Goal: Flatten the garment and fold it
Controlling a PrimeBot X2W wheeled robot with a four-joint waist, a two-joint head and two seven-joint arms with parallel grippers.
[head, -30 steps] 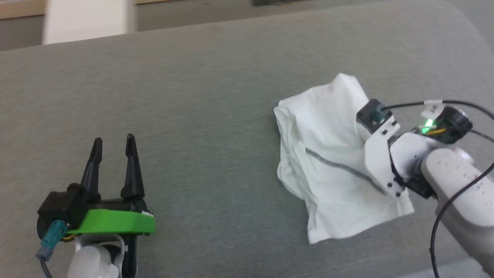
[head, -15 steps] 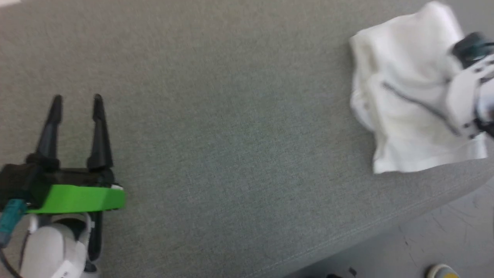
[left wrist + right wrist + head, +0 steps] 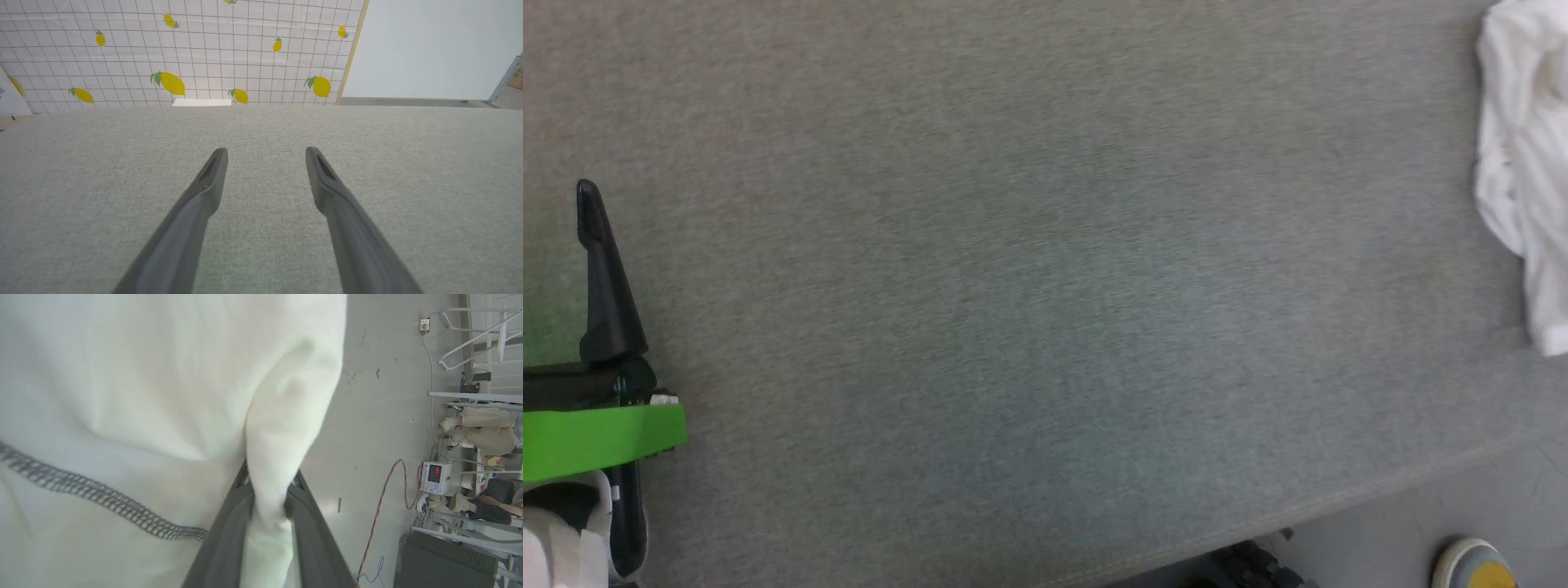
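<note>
**Right hand (image 3: pixel 271 479) clamped on a folded garment (image 3: pixel 122 396) — flattening and folding already done**

Through the right wrist camera I saw its two dark fingers (image 3: pixel 229 539) closed on a thick pinch of white cloth. The fabric was squeezed up between them and bulged above the tips. A grey-black zigzag seam (image 3: pixel 102 496) ran across the cloth to one side of the grip. Past the fabric that camera looked out on a pale scuffed surface and some workshop clutter. The pinched part was lifted clear of the bench.

From the head camera the garment showed at the far right edge, partly cut off by the frame. It was a folded bundle resting on the grey bench (image 3: pixel 1045 286), close to the bench's front edge. The cloth was wrinkled and layered on itself — I could pick out no sleeve, hem or collar laid flat.

Left hand (image 3: pixel 266 152) was released, its fingers spread wide with nothing between them. It was poised over bare bench, well apart from the garment.

My reading was that most of the job was done. The shirt was grasped at one spot and was being moved aside. It had been folded into a compact rectangle. As I judged it, what remained was to set the folded garment aside and let go.
</note>
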